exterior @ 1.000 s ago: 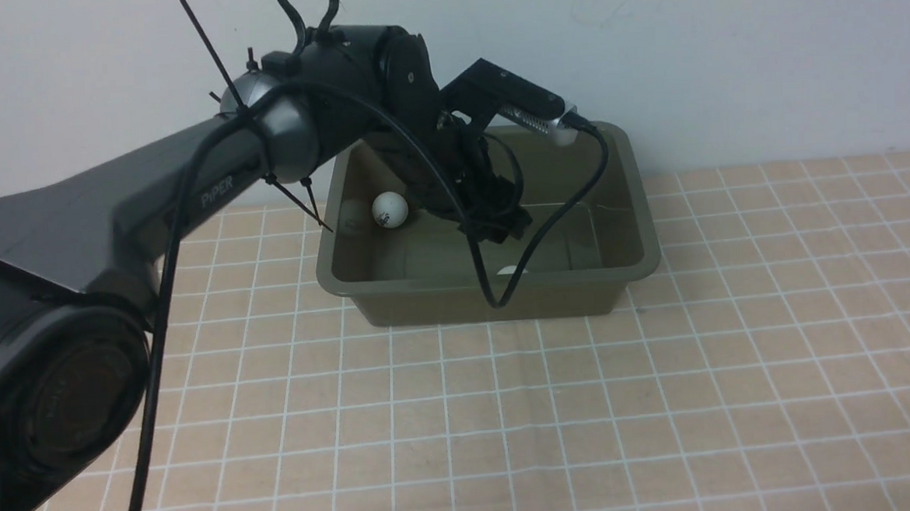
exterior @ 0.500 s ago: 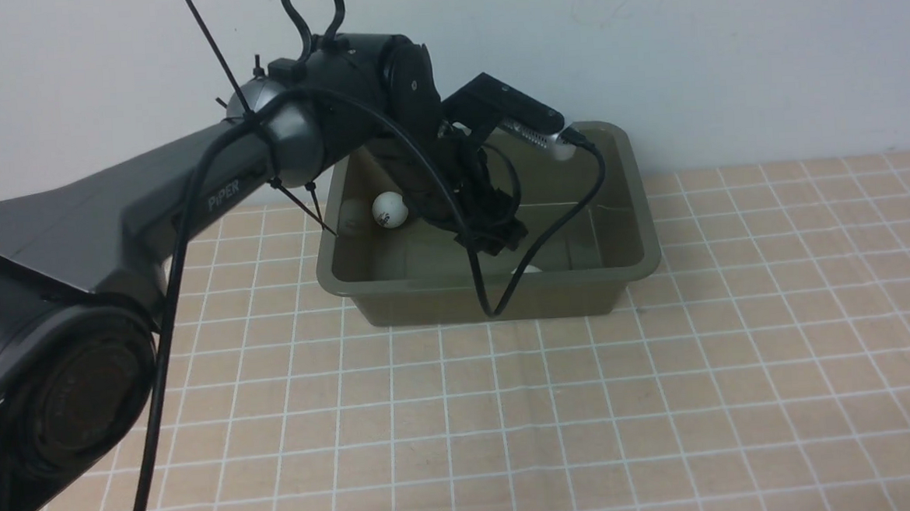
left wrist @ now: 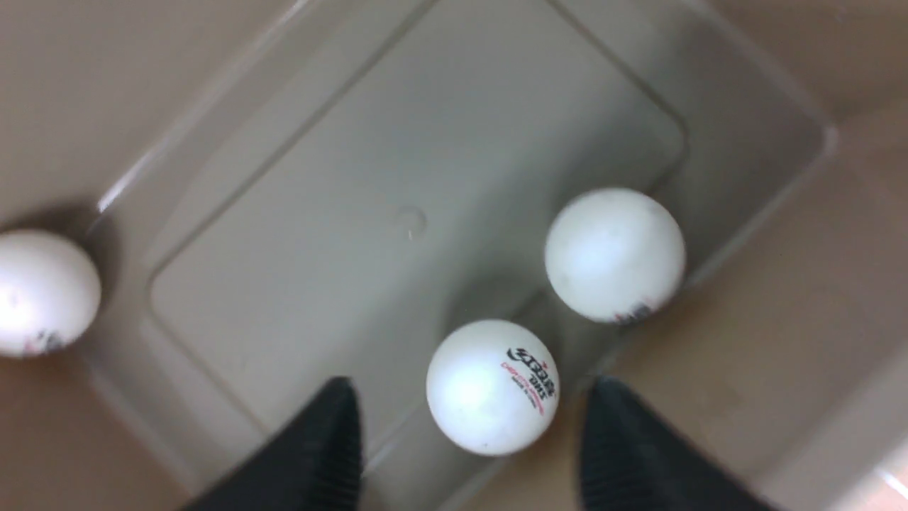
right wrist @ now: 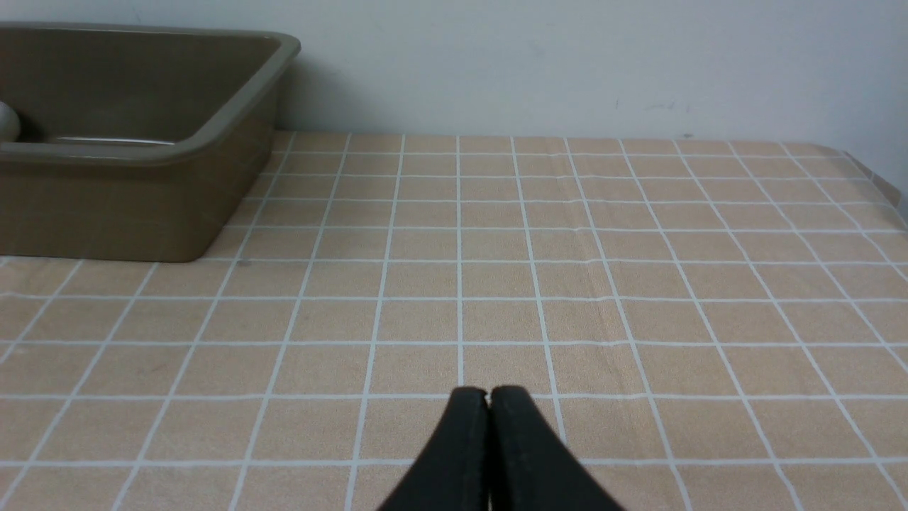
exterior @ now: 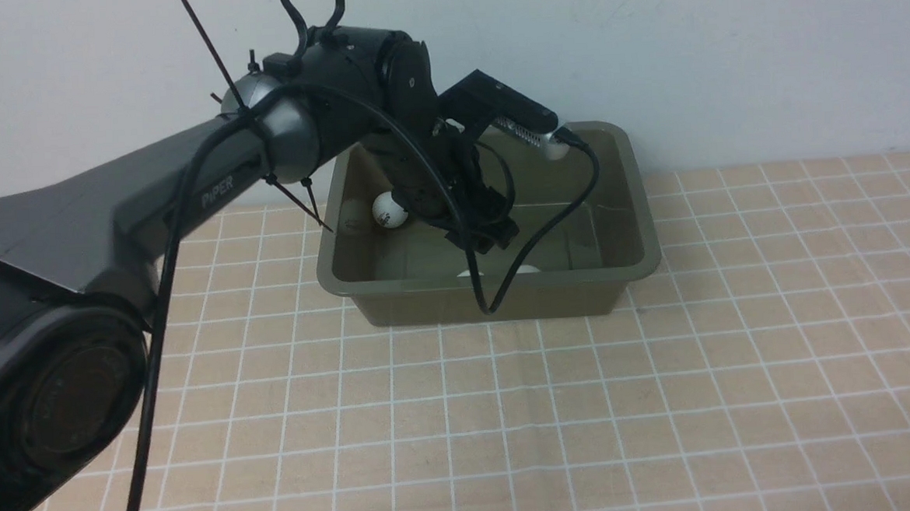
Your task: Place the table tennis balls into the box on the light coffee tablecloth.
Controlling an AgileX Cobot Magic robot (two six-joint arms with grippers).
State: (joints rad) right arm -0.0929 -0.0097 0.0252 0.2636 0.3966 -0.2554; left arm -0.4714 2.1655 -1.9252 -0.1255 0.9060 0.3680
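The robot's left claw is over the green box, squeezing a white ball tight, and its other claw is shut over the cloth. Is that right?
Not quite. The left gripper is over the box, but it isn't squeezing. The left wrist view shows its fingers spread apart, with gaps on both sides of the ball. The right gripper is indeed shut over the cloth.

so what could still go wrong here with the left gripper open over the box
The ball between the open left gripper fingers is resting on the box floor; if nudged, it could roll away or knock the neighbouring ball, though the high walls probably contain it.

The arm's cable loops down inside the box and over its front rim, so lifting away may snag and drag the box across the tablecloth.

Only three balls are visible, so one may go uncounted.
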